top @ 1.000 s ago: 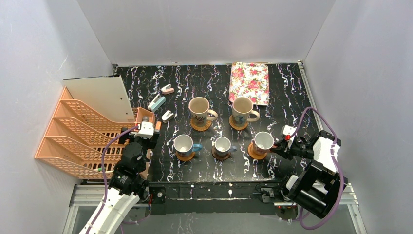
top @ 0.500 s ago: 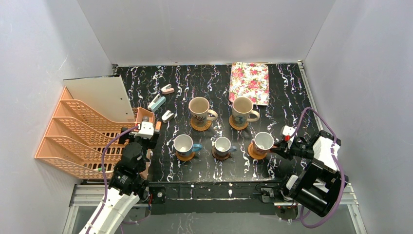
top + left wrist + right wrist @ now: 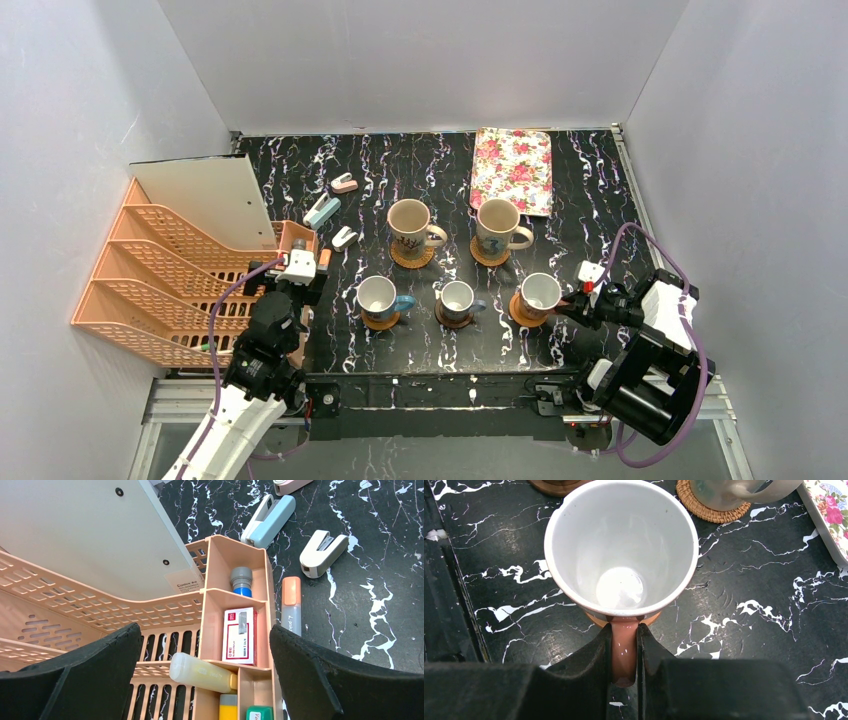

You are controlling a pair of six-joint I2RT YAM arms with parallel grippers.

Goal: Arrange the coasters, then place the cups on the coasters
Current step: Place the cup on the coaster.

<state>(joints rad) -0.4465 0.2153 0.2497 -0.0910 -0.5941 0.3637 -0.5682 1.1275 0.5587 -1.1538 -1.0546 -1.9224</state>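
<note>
Black, white-veined tabletop point(image 3: 600, 200) boxed in by plain white walls point(image 3: 420, 60); floral tray point(image 3: 513, 168) at 1 o'clock, peach file organiser point(image 3: 160, 270) at 9; five mugs point(image 3: 410, 225) upright on coasters point(image 3: 413, 259) in two rows at centre. Against the earlier frames, no visible shift anywhere. Right gripper point(image 3: 624, 640) clamped on the reddish handle point(image 3: 624, 652) of the white-lined mug point(image 3: 621, 545) at the 3 o'clock end of the near row, seated on its orange-brown coaster point(image 3: 650, 619); woven weave of the rattan coaster point(image 3: 704, 514) at 1 o'clock clear only up close. Left gripper point(image 3: 205, 630) spread wide, holding nothing, above organiser compartments with a red-and-white box point(image 3: 239, 636) and yellowish bottle point(image 3: 200, 671), unreadable from overhead.
</note>
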